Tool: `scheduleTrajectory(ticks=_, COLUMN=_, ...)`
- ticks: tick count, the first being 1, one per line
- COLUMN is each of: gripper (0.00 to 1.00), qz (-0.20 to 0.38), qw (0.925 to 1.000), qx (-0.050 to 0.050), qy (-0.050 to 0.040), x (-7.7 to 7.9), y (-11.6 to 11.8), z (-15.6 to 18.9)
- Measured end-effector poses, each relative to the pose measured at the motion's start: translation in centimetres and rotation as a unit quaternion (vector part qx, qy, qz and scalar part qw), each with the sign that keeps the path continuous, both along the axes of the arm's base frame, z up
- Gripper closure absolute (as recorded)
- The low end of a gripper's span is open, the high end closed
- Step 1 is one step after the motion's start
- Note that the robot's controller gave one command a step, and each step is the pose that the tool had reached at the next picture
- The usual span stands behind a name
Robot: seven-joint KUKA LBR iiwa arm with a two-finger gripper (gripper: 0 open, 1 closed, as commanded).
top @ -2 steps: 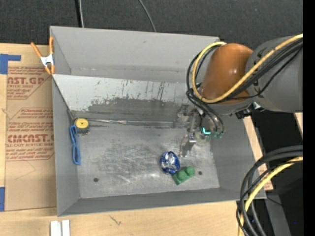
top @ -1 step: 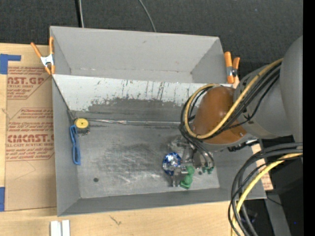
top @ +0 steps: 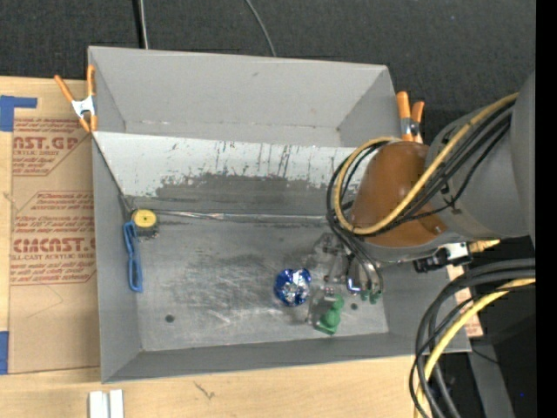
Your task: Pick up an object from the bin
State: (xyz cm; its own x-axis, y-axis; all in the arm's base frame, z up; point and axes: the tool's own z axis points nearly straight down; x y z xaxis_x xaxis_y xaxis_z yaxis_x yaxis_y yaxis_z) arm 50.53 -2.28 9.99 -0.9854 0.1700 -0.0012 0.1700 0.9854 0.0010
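– Asking for status: which thing is the pick?
– Likely the shiny blue-and-white ball (top: 292, 287), on the bin floor, lower right of centre. A small green piece (top: 328, 321) lies just beside it, nearer the front wall. The jaws are down near the floor, just right of the ball and above the green piece. Can't call it between the two.
– Jaws state?
– Can't tell how far open; wrist hardware and cables on the arm (top: 396, 194) clutter them. Nothing visibly gripped.
– Step?
– My read: end of approach, pre-grasp, nothing lifted yet. The next move needs the jaws centred on one thing, then close and lift straight up. The ball looks likely to roll if clipped off-centre, and the two things sit close enough to snag together.
– Rest of the bin (top: 235, 85)?
– Yellow disc (top: 144, 219) and blue strip (top: 133, 258) by the left wall, well apart from the jaws.
– Labels?
– No readable writing on anything in the bin.
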Motion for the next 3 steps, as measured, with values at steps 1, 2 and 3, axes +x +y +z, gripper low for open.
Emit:
scheduleTrajectory(ticks=1, gripper=0.00, qz=-0.057, qw=0.9983, qx=0.000, qy=0.0021, x=-2.5, y=2.9, z=-0.1)
scheduleTrajectory(ticks=2, gripper=0.00, qz=-0.132, qw=0.9912, qx=-0.001, qy=-0.0030, x=-1.8, y=5.2, z=-2.8)
scheduleTrajectory(ticks=3, gripper=0.00, qz=-0.175, qw=0.9845, qx=0.002, qy=-0.0023, x=-2.2, y=3.7, z=-2.8)
